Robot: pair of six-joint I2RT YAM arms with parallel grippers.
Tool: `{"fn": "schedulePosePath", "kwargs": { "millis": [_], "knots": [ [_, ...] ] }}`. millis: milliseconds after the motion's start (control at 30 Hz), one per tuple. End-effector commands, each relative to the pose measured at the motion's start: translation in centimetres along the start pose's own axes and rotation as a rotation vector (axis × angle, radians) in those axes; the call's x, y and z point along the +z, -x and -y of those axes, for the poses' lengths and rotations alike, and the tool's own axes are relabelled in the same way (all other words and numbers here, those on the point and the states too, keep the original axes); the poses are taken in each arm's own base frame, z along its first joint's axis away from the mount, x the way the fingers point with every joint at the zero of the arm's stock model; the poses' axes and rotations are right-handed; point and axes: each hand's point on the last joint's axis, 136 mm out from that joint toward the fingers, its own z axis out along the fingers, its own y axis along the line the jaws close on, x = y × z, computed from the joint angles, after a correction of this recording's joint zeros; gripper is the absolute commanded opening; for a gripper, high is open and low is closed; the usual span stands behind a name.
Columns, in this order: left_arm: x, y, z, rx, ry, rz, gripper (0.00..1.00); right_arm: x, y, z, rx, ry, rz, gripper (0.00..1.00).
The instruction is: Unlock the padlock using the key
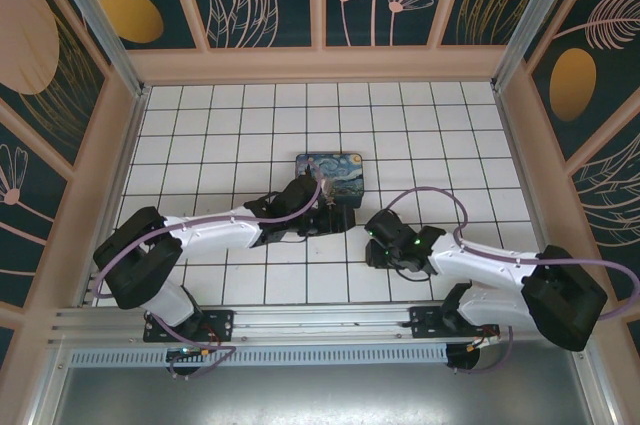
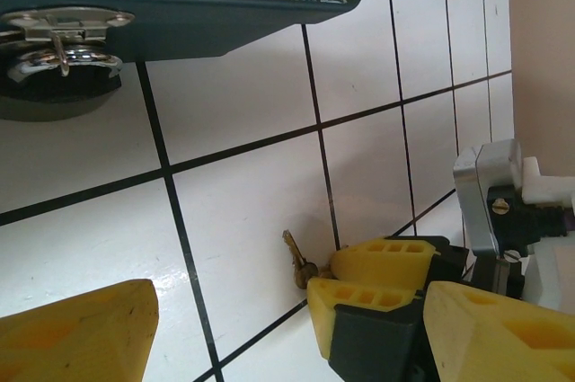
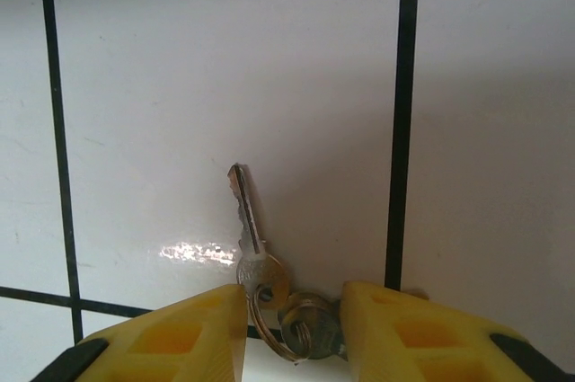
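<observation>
1. Right gripper (image 3: pixel 292 315): part open around the key's ring end, not yet closed on it. The bow and ring sit in the narrow gap between the two yellow fingers (image 3: pixel 171 342).
2. Key blade: it projects forward past the fingertips over a white tile (image 3: pixel 162 85), clear of both fingers. The key lies on the floor.
3. Left wrist view: the right gripper's fingers stand close together, and the key juts from their tips.
4. Left gripper (image 2: pixel 287 328): released and spread wide, with one yellow finger at each lower corner of its own view. The floor and the right gripper's fingertips show between the fingers, which touch nothing.
5. Padlock (image 2: pixel 54 85): it hangs at the metal hasp (image 2: pixel 63 18) on the side wall of the tin (image 1: pixel 330 170), with its bright shackle at the hasp and its black body beyond. Whether the shackle is latched cannot be told.
6. Layout, top view: the tin lies near the middle of the floor. The left gripper is just beside the tin's near edge. The right gripper is near it on the right, apart from the tin.
7. Key and padlock: apart, not touching
</observation>
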Motion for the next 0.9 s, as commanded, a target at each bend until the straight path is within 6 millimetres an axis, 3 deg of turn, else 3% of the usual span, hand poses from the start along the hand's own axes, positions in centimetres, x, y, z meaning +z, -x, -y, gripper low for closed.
{"fn": "schedulePosePath", "kwargs": {
  "millis": [0, 167, 867],
  "knots": [
    [-0.4, 0.8, 0.7, 0.022, -0.008, 0.019, 0.78, -0.2, 0.4, 0.5, -0.023, -0.054, 0.016, 0.37],
    [-0.6, 0.9, 0.7, 0.023, -0.007, 0.025, 0.78, -1.4, 1.5, -0.2, -0.045, -0.046, 0.041, 0.41],
    [-0.8, 1.1, 0.9, 0.028, -0.008, 0.033, 0.78, 1.0, 1.4, -0.9, -0.102, -0.043, 0.024, 0.35]
  ]
}}
